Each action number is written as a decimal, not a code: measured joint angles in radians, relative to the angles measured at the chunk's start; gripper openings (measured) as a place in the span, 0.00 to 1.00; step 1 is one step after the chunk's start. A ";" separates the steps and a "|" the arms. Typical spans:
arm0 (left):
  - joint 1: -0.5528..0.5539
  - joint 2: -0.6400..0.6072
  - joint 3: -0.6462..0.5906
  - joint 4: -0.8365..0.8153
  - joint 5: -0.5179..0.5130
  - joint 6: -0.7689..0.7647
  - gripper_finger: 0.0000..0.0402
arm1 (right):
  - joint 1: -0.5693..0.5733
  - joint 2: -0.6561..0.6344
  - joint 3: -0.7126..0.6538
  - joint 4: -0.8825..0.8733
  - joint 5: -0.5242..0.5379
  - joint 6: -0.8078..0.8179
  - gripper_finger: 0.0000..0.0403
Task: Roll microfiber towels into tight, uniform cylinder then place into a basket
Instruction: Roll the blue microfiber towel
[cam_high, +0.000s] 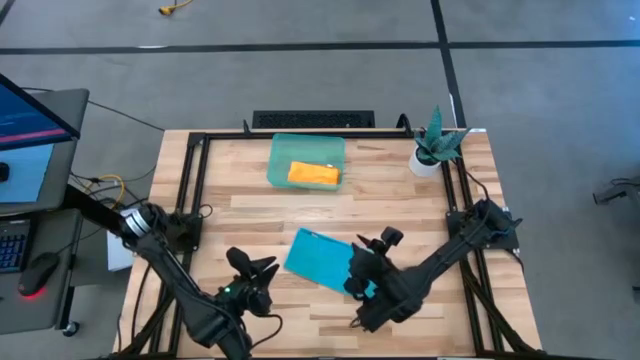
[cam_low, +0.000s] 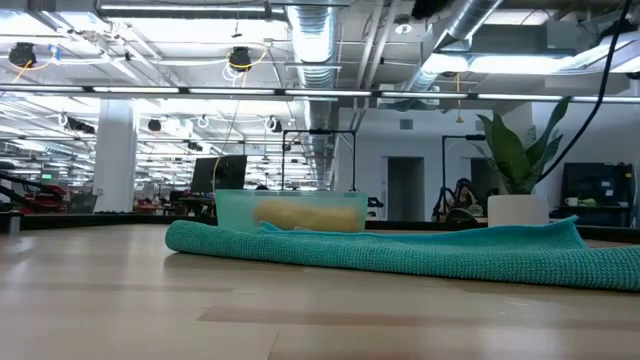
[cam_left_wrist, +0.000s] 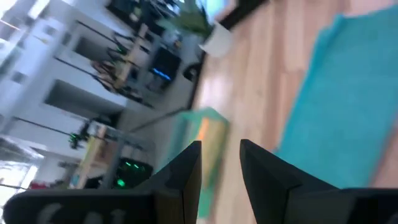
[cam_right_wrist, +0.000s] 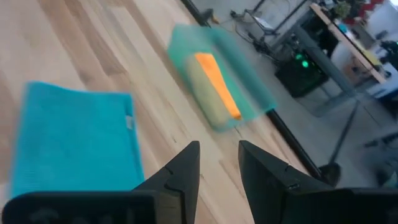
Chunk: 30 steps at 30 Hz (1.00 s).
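1. While the orange towel (cam_high: 313, 174) lies rolled inside the basket (cam_high: 281, 150), its long axis follows the basket's length.
2. Nearer the arms than the basket, the teal towel (cam_high: 318, 259) lies flat on the worktop (cam_high: 400, 200), long axis slanting.
3. Left gripper (cam_high: 262, 270) hovers beside the teal towel, fingers narrowly apart, empty.
4. Right gripper (cam_high: 360, 270) sits above that towel's edge, narrowly apart, empty.

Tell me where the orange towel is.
In the high view, the orange towel lies rolled inside the basket at the table's far edge, left of the potted plant.
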<state>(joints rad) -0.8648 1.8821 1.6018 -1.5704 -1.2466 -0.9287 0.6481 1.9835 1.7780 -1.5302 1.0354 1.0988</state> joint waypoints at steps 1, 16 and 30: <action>0.005 -0.005 -0.010 -0.002 -0.022 -0.006 0.26 | -0.009 0.000 -0.016 0.001 -0.011 0.001 0.33; 0.169 -0.282 -0.455 0.035 0.147 -0.368 0.26 | -0.092 0.000 -0.124 0.013 -0.157 0.027 0.33; 0.338 -0.644 -0.839 0.885 0.355 0.221 0.26 | -0.125 -0.123 -0.360 -0.023 -0.214 0.219 0.33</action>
<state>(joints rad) -0.5273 1.2385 0.7630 -0.6853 -0.8912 -0.7077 0.5234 1.8603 1.4179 -1.5536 0.8218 1.3183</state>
